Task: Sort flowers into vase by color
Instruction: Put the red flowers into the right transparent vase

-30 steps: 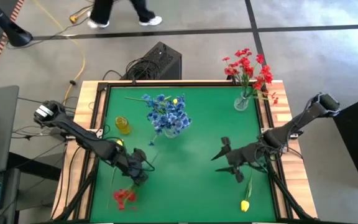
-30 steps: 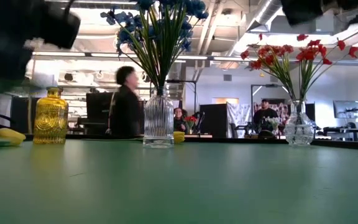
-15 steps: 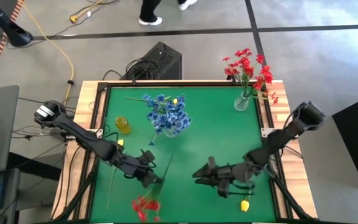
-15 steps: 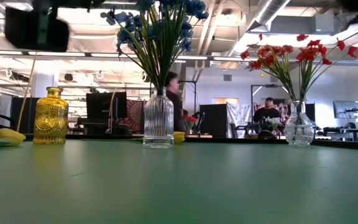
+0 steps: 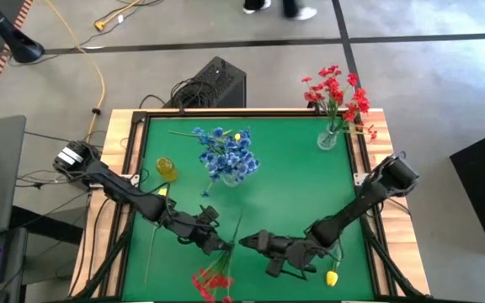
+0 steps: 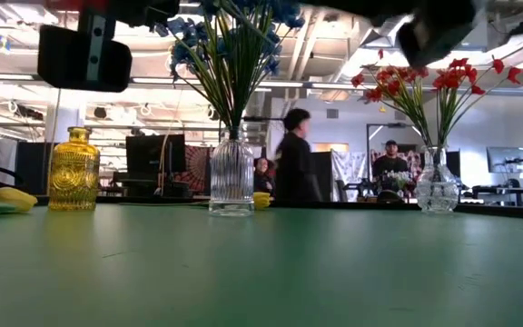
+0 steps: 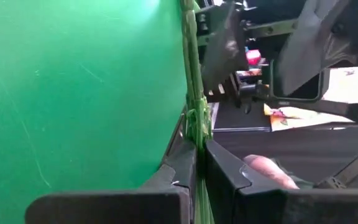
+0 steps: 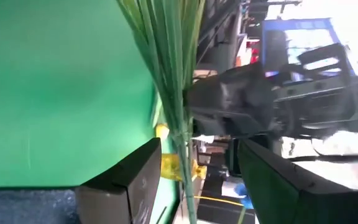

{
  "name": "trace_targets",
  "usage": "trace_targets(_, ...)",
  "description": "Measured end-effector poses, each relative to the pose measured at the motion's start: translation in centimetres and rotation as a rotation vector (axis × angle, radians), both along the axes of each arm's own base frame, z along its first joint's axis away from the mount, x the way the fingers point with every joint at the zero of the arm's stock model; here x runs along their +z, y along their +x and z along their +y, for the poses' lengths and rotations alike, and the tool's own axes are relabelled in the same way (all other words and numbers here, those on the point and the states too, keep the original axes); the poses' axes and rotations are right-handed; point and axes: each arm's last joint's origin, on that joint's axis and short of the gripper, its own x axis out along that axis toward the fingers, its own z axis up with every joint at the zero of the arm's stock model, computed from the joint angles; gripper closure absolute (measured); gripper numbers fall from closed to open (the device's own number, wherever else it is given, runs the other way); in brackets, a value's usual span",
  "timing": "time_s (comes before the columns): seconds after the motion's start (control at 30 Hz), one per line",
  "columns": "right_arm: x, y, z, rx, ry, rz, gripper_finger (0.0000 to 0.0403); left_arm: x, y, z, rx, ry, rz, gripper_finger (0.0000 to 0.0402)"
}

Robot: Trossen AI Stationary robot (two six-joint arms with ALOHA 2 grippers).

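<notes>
Overhead view: I am holding a red flower sprig (image 5: 213, 282) by its green stem (image 7: 193, 118), my left gripper (image 5: 218, 244) clamped tight around it at the near edge of the green table (image 5: 285, 194). My right gripper (image 5: 251, 243) is reaching in just beside the left one, fingers spread wide, with the stem just ahead of them but not yet gripped. Near it, a yellow bud (image 5: 332, 278) is lying on the felt. Farther off, the blue-flower vase (image 5: 229, 178) is standing mid-table beside a yellow bottle (image 5: 166, 169); the red-flower vase (image 5: 327, 139) is sitting at the far right corner. For a clean handover, I judge the right fingers should close squarely on the stem before the left lets go.
</notes>
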Motion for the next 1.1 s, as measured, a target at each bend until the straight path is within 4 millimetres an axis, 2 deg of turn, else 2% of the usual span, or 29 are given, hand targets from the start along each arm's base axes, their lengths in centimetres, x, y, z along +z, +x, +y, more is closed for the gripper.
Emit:
trace_targets(0.2,-0.4,1.8,-0.8,-0.042,-0.002,0.002,0.0163,0.0,0.1,0.3,-0.031,0.015,-0.001,0.0391)
trace_targets(0.43,-0.5,2.4,-1.9,-0.068,-0.002,0.006,0.0172,0.0,0.2,0.3,-0.046,0.028,-0.010,0.0391)
trace_targets(0.57,-0.6,2.4,-2.0,-0.070,-0.008,0.016,0.0206,-0.1,0.1,0.3,-0.048,0.035,-0.008,0.0391)
trace_targets(0.87,-0.7,2.3,-1.9,-0.082,0.065,0.011,0.0315,0.0,0.2,0.4,-0.043,0.058,-0.019,0.0386)
trace_targets(1.03,-1.0,2.2,-1.9,-0.099,0.174,0.031,0.0366,0.3,0.4,0.5,-0.050,0.098,-0.071,0.0358)
trace_targets(1.1,-1.1,2.1,-1.8,-0.104,0.221,0.037,0.0369,0.5,0.5,0.6,-0.043,0.102,-0.096,0.0339)
